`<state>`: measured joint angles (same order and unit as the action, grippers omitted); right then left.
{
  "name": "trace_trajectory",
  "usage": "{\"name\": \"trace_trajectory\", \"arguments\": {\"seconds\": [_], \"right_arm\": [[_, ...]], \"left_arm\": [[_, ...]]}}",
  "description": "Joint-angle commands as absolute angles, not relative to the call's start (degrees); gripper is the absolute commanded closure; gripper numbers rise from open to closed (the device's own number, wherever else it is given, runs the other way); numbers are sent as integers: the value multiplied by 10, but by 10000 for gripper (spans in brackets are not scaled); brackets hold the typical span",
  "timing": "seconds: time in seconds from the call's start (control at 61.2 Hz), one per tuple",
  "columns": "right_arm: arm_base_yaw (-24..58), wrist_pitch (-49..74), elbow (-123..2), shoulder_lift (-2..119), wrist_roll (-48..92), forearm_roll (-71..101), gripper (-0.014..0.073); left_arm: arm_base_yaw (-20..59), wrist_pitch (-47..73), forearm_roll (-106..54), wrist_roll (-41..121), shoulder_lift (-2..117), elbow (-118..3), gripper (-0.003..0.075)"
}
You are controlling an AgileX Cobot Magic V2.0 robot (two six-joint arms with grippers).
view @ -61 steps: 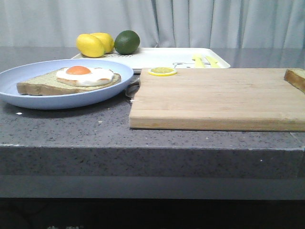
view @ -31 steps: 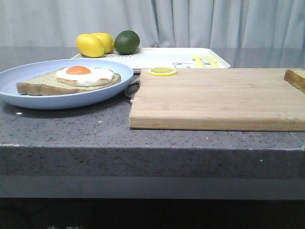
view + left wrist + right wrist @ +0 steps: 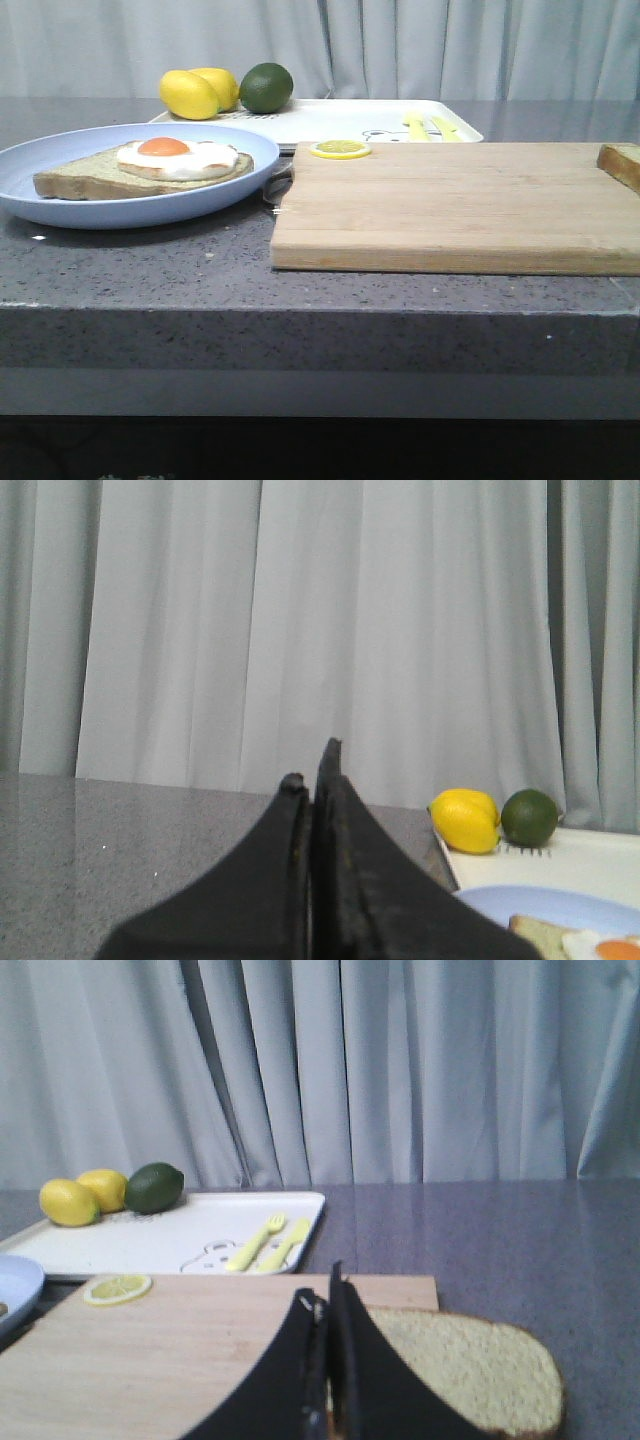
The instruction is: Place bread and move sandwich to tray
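Note:
The sandwich [image 3: 150,165], a brown-crusted slice with a fried egg on top, lies on the pale blue plate [image 3: 60,205] at the left. The plain bread [image 3: 622,163] rests on the right end of the wooden cutting board [image 3: 450,205]. The white tray [image 3: 330,122] lies behind the board. Neither gripper shows in the front view. In the left wrist view my left gripper [image 3: 312,770] is shut and empty, off to the side of the plate [image 3: 530,905]. In the right wrist view my right gripper [image 3: 325,1295] is shut, hovering just before the bread [image 3: 470,1365].
Two lemons [image 3: 198,93] and an avocado [image 3: 266,88] sit at the tray's back left corner. A yellow fork and knife [image 3: 430,127] lie on its right part. A lemon slice [image 3: 340,149] rests on the board's far left corner. A grey curtain hangs behind.

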<state>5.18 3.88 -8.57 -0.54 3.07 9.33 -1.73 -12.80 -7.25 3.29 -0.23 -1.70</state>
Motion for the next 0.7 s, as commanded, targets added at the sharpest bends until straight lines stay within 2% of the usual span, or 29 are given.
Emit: {"name": "trace_trajectory", "arguments": {"seconds": [0.0,0.147,0.31,0.49,0.686], "right_arm": [[48,30,-147,14,30,93,652],[48,106,-229,106,30,93,652],[48,132,-291,208,30,93,652],[48,134,-311,276,30,93,652],[48,130,-311,280,30,93,650]], "left_arm": [[-17,-171,-90,28,15,-68,741],[-17,-82,-90,28,106,-150,741],[-17,18,-82,28,239,-237,741],[-17,24,-80,28,342,-286,741],[-17,18,-80,28,362,-294,741]]}}
